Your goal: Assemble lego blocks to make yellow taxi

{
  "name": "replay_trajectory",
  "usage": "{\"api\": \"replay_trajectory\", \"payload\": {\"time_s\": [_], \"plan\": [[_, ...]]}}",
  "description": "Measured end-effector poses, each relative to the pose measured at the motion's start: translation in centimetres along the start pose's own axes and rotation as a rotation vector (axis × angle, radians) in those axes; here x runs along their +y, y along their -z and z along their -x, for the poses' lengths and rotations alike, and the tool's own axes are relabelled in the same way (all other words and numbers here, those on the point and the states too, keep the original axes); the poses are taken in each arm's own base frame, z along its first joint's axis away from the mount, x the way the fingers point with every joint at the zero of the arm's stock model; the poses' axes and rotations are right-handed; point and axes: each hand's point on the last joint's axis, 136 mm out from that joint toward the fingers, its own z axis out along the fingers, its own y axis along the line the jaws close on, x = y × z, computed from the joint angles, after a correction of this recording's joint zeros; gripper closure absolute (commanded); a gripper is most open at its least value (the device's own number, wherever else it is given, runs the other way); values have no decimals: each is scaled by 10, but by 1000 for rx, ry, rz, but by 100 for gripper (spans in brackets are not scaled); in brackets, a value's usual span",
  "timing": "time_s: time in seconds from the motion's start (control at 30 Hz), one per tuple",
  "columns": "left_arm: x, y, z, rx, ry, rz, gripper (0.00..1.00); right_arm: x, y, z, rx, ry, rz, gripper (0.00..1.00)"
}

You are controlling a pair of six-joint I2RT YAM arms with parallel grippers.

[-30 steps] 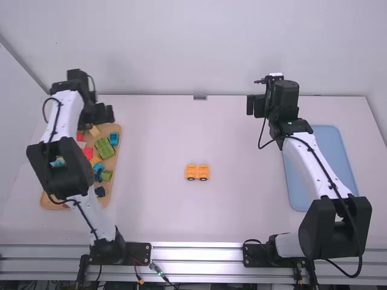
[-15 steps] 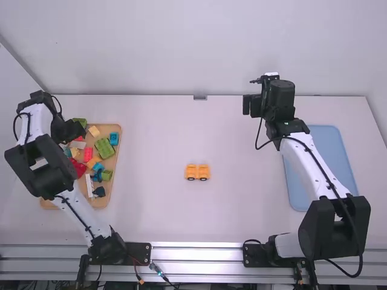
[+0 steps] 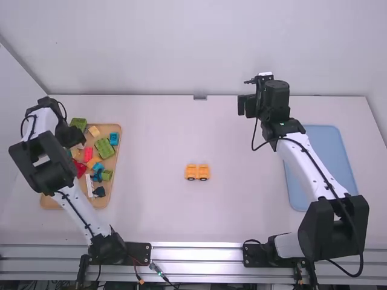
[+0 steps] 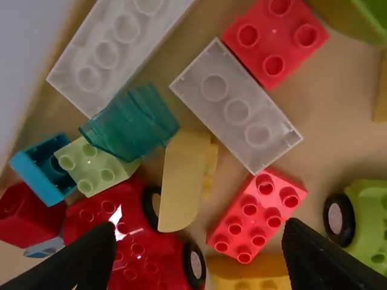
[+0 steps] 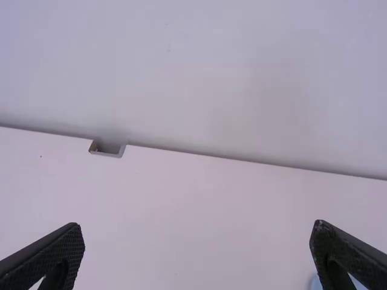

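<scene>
Fingers wide apart on the left gripper [image 3: 77, 140], with nothing in their hold, and it hangs over the far-left part of the wooden tray [image 3: 51, 204]! Over to the right gripper [image 3: 246, 105]: its fingers are spread wide too, empty, out toward the table's [image 3: 157, 139] far edge, right of the middle. And there's the taxi work, a pair of yellow wheeled blocks [image 3: 198, 171], side by side near the middle of the table, dark wheels facing the near edge. Back to the crowded tray, beside the table's left edge, and the left wrist view gives us the close look: a red wheeled base [image 4: 136, 248], a red brick [image 4: 257, 214] with its studs up, and a yellow block [image 4: 251, 273] peeking in between the fingertips. Just beyond, a pale yellow curved piece [image 4: 181, 181] lies between the red wheeled base and a white plate [image 4: 236, 109], with a clear teal piece [image 4: 130, 124] right by its end. A green wheeled base [image 4: 369, 220] sits off to the side. Across the table, a blue tray [image 3: 329, 157] lies near the right edge, with the right arm [image 3: 308, 160] reaching over its left side.
</scene>
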Motion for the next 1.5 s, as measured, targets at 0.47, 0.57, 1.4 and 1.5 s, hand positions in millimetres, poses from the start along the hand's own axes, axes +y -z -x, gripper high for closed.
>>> {"api": "replay_trajectory", "payload": {"time_s": [0.47,0.57,1.4,1.5], "plan": [[12,-31,-7,-5,27,-50,37,-1,0,0,0,-2,-1,1],[15,-36,-7,-13,32,-81,38,-1,0,0,-1,0,-3,1],[4,-48,-11,-31,-13,-93,48,1,0,0,1,0,0,1],[4,-48,-11,-31,-14,-93,50,0,0,0,2,2,-2,1]]}}
